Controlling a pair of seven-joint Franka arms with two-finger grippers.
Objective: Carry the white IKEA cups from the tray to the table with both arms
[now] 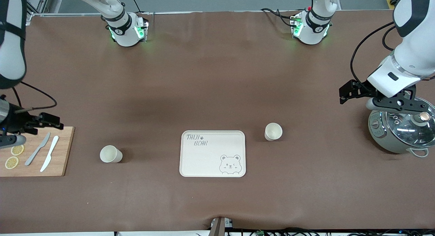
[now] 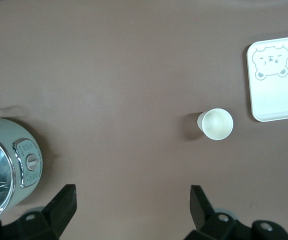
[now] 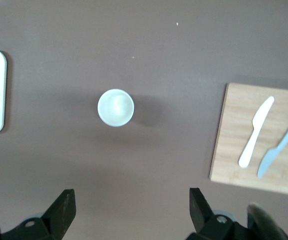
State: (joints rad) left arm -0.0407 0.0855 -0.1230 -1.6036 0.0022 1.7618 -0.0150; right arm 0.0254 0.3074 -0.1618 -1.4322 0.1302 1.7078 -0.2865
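Two white cups stand upright on the brown table, one on each side of the cream bear tray (image 1: 212,153). One cup (image 1: 273,131) is beside the tray toward the left arm's end and also shows in the left wrist view (image 2: 216,124). The other cup (image 1: 109,154) is toward the right arm's end and shows in the right wrist view (image 3: 115,107). My left gripper (image 1: 344,93) (image 2: 132,200) is open and empty, up in the air beside the pot. My right gripper (image 1: 54,122) (image 3: 128,200) is open and empty, high over the table by the cutting board's edge.
A grey pot with a glass lid (image 1: 402,130) (image 2: 8,170) stands at the left arm's end. A wooden cutting board (image 1: 61,168) (image 3: 234,150) with two knives (image 1: 49,153) and lemon slices (image 1: 13,157) lies at the right arm's end.
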